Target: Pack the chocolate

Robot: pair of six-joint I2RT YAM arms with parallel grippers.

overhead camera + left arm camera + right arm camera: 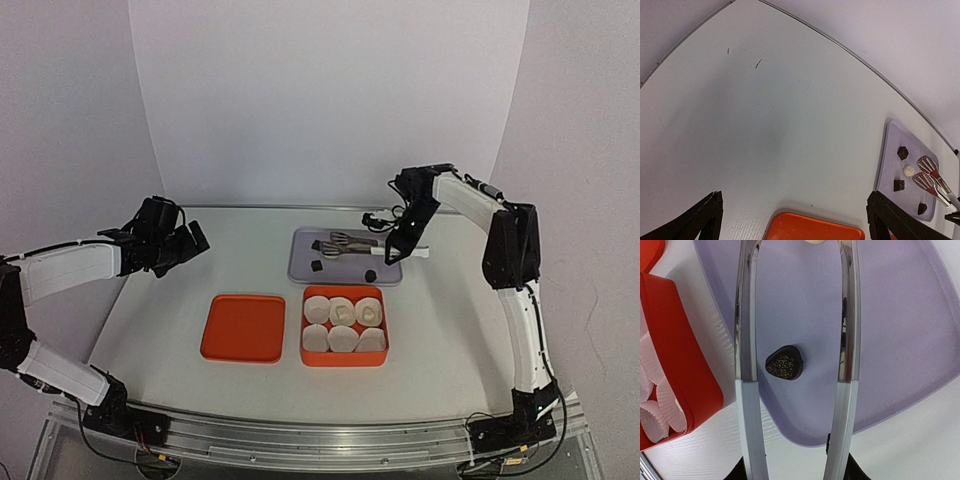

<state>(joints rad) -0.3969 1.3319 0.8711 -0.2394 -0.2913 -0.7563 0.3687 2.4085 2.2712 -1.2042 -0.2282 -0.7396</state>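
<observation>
A lavender tray [300, 262] holds dark chocolate lumps [316, 266] [370, 274]. The left wrist view shows three dark lumps [902, 152] and one cream lump [909, 170] on this tray [888, 160]. My right gripper [405, 243] is shut on metal tongs [340, 243], whose arms stand apart. In the right wrist view the tongs [746, 340] straddle a dark lump [784, 363] on the tray [900, 330], and a cream lump [815, 242] shows at the top edge. My left gripper [188, 243] is open and empty, far left of the tray.
An orange box [344, 357] with six white paper cups [343, 311] stands in front of the tray; what lies in the cups does not show. Its orange lid [243, 327] lies flat to its left. In the right wrist view the box wall [675, 355] is close on the left.
</observation>
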